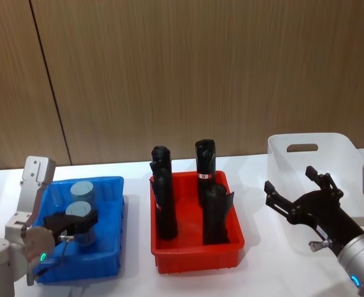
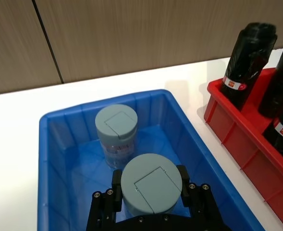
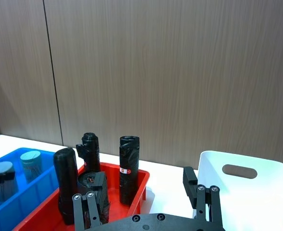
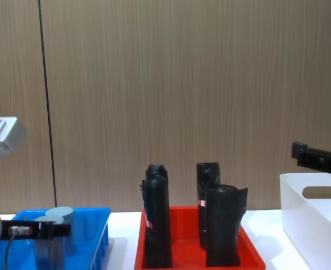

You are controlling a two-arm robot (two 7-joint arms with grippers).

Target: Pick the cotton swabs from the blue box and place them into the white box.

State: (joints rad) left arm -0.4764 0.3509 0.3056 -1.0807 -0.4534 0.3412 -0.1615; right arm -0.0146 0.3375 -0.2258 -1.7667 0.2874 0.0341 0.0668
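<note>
White table (image 1: 137, 247), left gripper (image 1: 75, 223) clamping cotton swabs (image 2: 151, 190), label hidden, right gripper (image 1: 288, 179) splayed.

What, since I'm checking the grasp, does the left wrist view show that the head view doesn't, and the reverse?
Left wrist view, not head view: a close look down at the left gripper, its fingers pressed against both sides of the near tub.
Head view, not left wrist view: the white box and the open right gripper in front of it.
Both: the blue box holding the near tub and the far tub, the left gripper, and the red tray with black rolls.
</note>
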